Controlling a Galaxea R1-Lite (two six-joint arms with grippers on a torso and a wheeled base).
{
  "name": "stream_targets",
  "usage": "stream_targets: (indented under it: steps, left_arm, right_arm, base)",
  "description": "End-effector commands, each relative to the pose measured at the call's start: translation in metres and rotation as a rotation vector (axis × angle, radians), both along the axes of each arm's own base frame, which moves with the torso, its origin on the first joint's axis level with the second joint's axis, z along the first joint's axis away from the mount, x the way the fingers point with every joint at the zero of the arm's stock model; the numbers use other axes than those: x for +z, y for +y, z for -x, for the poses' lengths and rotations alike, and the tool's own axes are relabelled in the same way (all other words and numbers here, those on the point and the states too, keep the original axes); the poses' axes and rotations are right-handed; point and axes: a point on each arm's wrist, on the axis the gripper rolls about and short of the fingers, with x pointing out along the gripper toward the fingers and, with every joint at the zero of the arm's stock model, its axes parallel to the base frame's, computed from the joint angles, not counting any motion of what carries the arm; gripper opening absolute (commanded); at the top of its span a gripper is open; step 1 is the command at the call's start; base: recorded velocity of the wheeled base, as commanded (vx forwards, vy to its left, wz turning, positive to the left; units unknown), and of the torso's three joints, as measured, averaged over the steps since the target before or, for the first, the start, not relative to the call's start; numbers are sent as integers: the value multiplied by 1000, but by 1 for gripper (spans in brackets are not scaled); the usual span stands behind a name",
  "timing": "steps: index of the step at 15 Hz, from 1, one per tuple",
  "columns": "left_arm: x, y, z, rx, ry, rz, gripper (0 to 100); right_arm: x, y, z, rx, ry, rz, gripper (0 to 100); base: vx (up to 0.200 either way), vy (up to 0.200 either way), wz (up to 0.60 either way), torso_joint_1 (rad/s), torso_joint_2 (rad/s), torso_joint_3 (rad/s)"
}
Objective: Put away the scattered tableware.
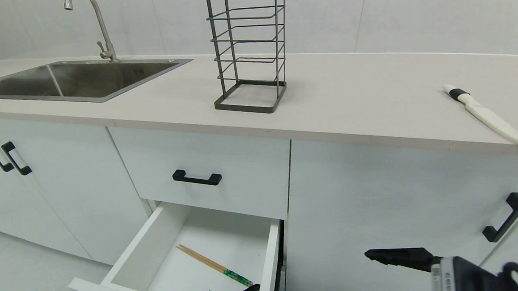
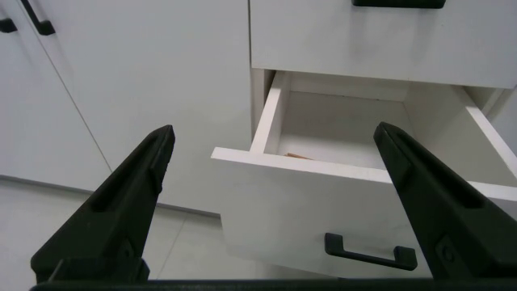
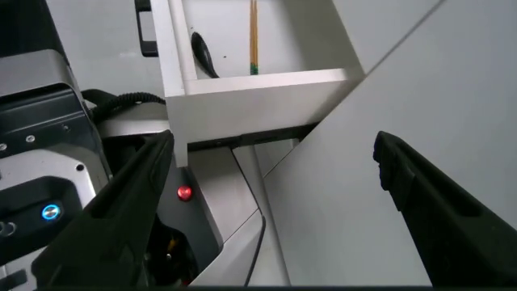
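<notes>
chopsticks (image 1: pixel 214 265) in the open drawer (image 1: pixel 132 251), knife (image 1: pixel 485 114) on the countertop (image 1: pixel 348 98) — left tool (image 2: pixel 275 133), right tool (image 3: pixel 273 142) both apart

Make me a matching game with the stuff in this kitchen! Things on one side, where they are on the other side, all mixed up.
Things:
1. chopsticks
2. knife
3. wire rack
4. tap

Places:
A. behind the sink
B. on the counter, far right, near the front edge
C. inside the open drawer
D. standing in the middle of the counter

Pairs: 1-C, 2-B, 3-D, 4-A
</notes>
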Motion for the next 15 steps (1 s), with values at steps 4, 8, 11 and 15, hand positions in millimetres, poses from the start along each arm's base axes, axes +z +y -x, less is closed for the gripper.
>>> stream_targets:
  steps: [4,8,11,15]
  left_arm:
    - [0,0,0,0,0,0,100]
    - [0,0,0,0,0,0,100]
    - [0,0,0,0,0,0,100]
    - [0,0,0,0,0,0,100]
  right_arm:
    - [20,-56,33,-31,-90,-185,100]
    - [29,-71,42,-49,-129,-300,100]
    - [33,-87,46,-134,-187,-372,100]
    - [37,-112,54,-342,-309,-445,100]
  base:
    - [0,0,0,0,0,0]
    - [0,0,0,0,0,0]
    - [0,0,0,0,0,0]
    - [0,0,0,0,0,0]
